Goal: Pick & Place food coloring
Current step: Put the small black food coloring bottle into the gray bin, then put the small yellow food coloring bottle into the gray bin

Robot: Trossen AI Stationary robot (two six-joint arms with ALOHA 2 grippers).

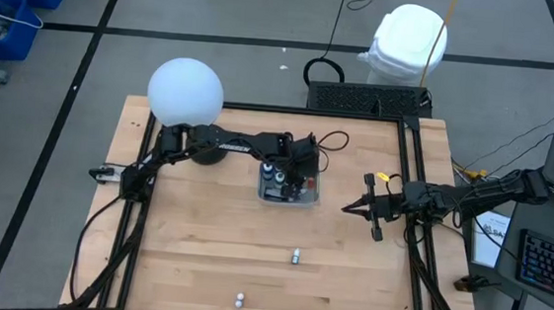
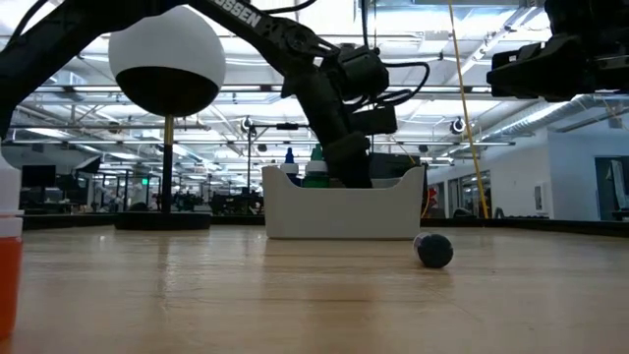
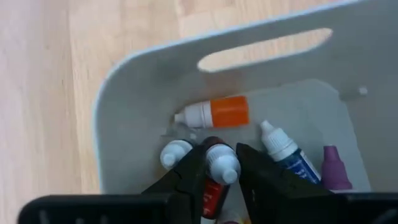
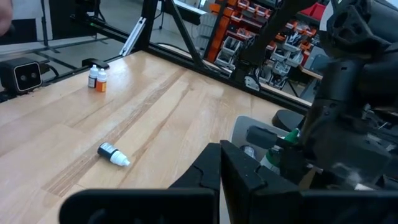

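Observation:
The clear tray (image 1: 290,184) sits mid-table and holds several small white-capped bottles. In the left wrist view an orange bottle (image 3: 217,113) lies on its side on the tray floor, next to a blue one (image 3: 289,152), a purple one (image 3: 333,168) and a white cap (image 3: 176,154). My left gripper (image 3: 222,177) reaches down into the tray (image 2: 344,211), opening around a red bottle (image 3: 217,186). A dark bottle (image 1: 295,256) lies on the table nearer the front. Two more (image 1: 239,298) stand by the near edge. My right gripper (image 1: 350,209) hovers right of the tray, shut and empty. My left gripper is letting go of the red bottle between its two fingers (image 3: 189,177), just below the white cap (image 3: 222,163). The fingers come from above, pointing down into the tray. The bottle stands upright between them. The fingers hide its base, so I cannot tell whether it rests on the tray floor.
A white globe lamp (image 1: 185,91) stands at the far left of the table, above the left arm. Black frame rails (image 1: 415,186) run along the table's sides. Bare wood lies between the tray and the near edge, except for the loose bottles (image 4: 114,154).

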